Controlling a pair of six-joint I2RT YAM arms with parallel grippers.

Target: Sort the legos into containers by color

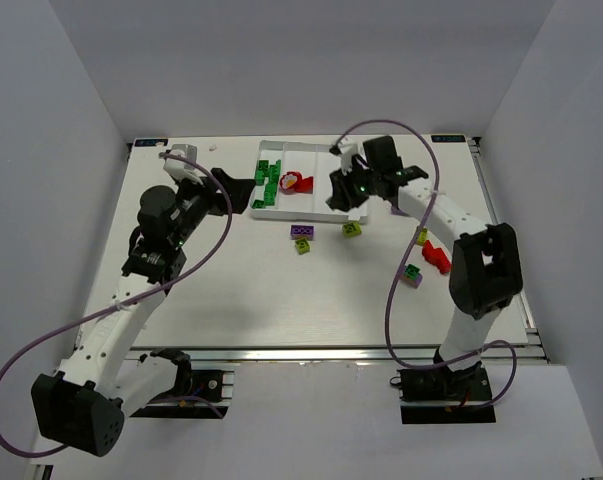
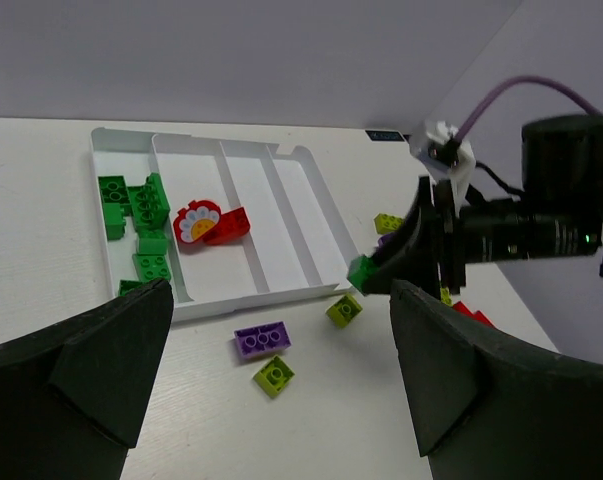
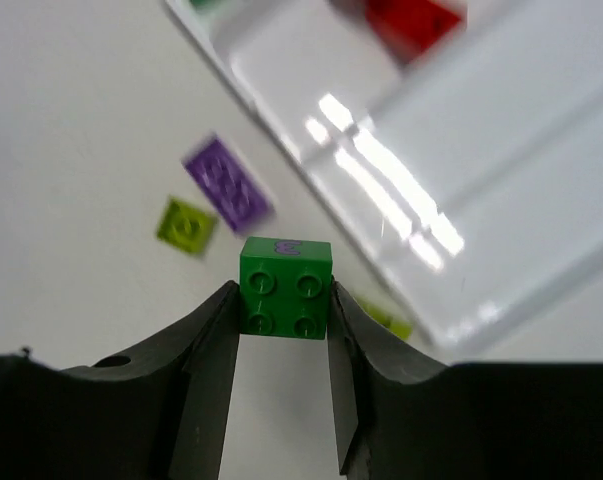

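Right end effector (image 3: 286,312) was clamped on one green brick (image 3: 286,285), studs toward the wrist camera, lifted off the counter (image 3: 71,120). Just past its fingertips and lower down lay a yellow-green brick (image 3: 186,223), then a purple brick (image 3: 227,180), both flat on the counter. Farther ahead and to its right sat the white tray (image 3: 481,170).

Left end effector (image 2: 279,320) had its jaws wide apart, nothing between them, and hovered over the counter. Straight ahead of it were the purple and yellow-green bricks, short of the tray. A second yellow-green brick (image 2: 344,309) lay ahead-right, beside the tray's near corner. Beyond that, green bricks (image 2: 136,205) were piled in the tray compartment farthest to its left. A red piece (image 2: 209,224) with a flower face sat in the next compartment. Ahead-right, the right end effector held its brick by that same tray corner.
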